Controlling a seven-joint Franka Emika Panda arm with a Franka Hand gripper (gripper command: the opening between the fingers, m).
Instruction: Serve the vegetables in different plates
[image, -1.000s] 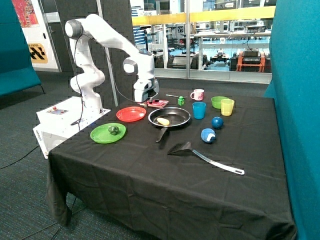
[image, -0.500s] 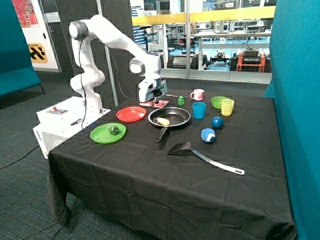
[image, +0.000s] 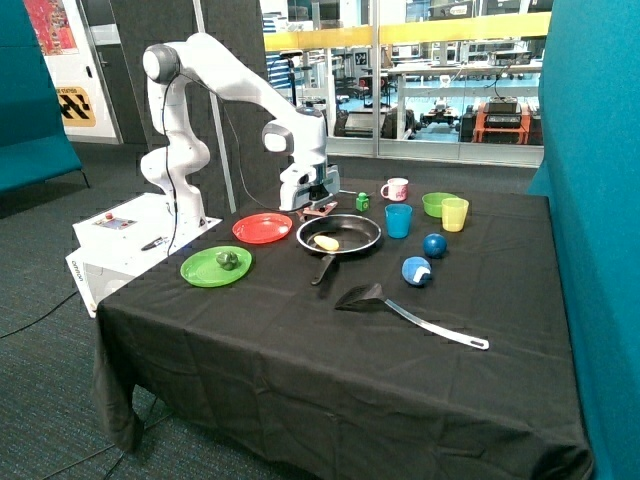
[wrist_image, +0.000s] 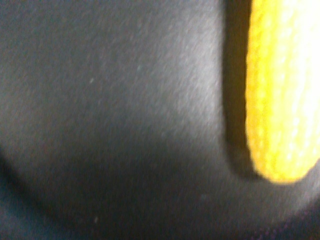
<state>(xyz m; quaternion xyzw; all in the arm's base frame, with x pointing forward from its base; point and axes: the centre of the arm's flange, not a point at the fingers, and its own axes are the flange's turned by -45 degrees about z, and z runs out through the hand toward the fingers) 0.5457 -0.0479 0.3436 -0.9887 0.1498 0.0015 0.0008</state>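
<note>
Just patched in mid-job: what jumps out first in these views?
The white arm's gripper hangs at the far rim of the black pan mid-table, where the pale yellow vegetable lies; that yellow piece fills one edge of the wrist view. The dark green vegetable already sits on the green plate near the table's front corner, while the red plate between it and the pan has nothing on it.

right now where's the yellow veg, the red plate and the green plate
yellow vegetable (image: 326, 242), outside view, middle of the piece, lying in the frying pan
red plate (image: 262, 228), outside view, bare centre
green plate (image: 200, 268), outside view, bare part beside the dark green vegetable
</note>
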